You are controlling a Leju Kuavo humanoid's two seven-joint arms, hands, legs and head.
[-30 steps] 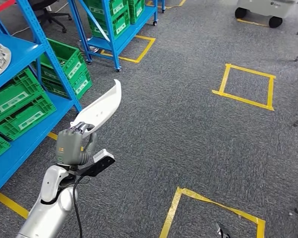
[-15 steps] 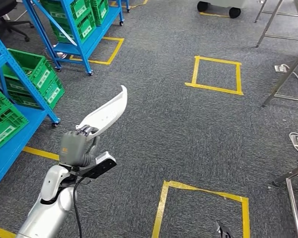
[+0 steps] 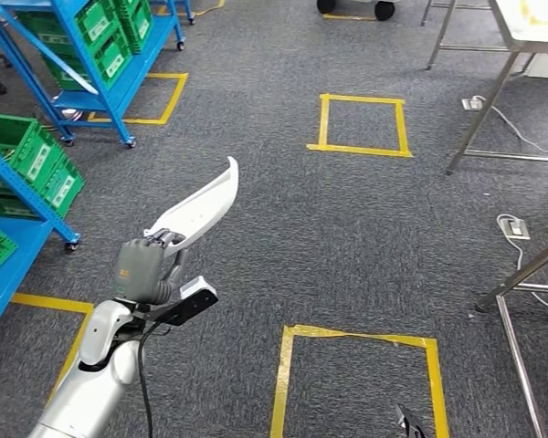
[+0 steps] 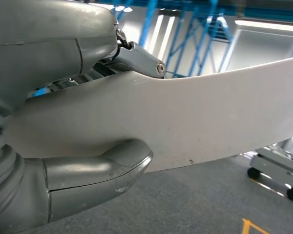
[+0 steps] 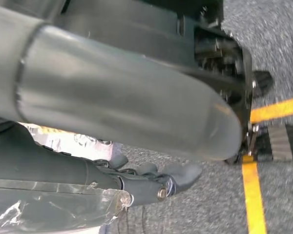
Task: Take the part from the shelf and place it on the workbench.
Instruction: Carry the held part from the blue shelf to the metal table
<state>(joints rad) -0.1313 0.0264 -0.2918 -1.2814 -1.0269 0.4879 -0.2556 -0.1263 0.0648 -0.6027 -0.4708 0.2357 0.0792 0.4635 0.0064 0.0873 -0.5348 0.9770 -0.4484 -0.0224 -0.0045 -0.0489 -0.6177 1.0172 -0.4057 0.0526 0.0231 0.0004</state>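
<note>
Long curved white plastic part (image 3: 196,206) with a smooth, faintly glossy skin, grey matt plastic left hand (image 3: 142,270) on a satin silver metal arm (image 3: 92,374), rough grey floor carpet (image 3: 312,246) with glossy yellow tape squares (image 3: 353,339), blue painted metal shelf (image 3: 85,55), ribbed green plastic crates (image 3: 36,155)

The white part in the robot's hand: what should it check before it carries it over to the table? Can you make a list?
1. Grip on the white part: ok, the left hand holds one end, thumb and fingers on opposite faces.
2. Part undamaged: cannot tell; the visible surface looks whole.
3. Part clear of the blue shelf: ok, the shelf stands apart, to the left.
4. Workbench in sight: ok, at the far right.
5. Path across the carpet: cannot tell; cables and a socket lie near the table legs.
6. Right hand free: ok, it is empty.
</note>
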